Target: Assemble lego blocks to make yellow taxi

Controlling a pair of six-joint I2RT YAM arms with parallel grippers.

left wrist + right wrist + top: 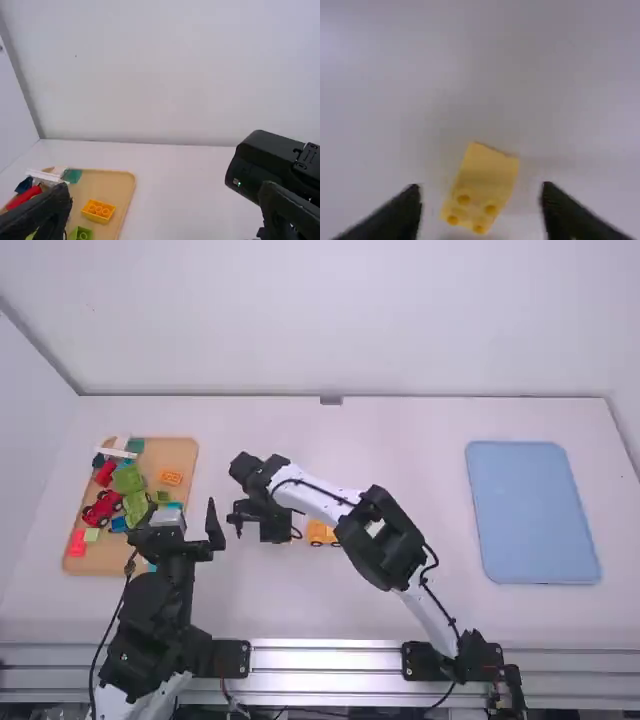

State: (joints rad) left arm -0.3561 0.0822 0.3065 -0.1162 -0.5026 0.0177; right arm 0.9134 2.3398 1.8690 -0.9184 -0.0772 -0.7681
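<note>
Left tool [182,520], nearest the camera at eight o'clock, gapes wide, empty. Right tool [267,530] stands open around a yellow brick [485,182], gripping nothing; the yellow wheeled piece [321,533] sits on the bench [300,605] at its three o'clock.

The left tray [182,452] holds blocks [172,478]; 1 wheeled piece [319,533] separates it from the right tray [530,510].

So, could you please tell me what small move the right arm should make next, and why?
Probably lift the right gripper up and away from the yellow block: its fingers stand open on either side of that block, gripping nothing, and the block lies beside the yellow wheeled piece on the table.
</note>
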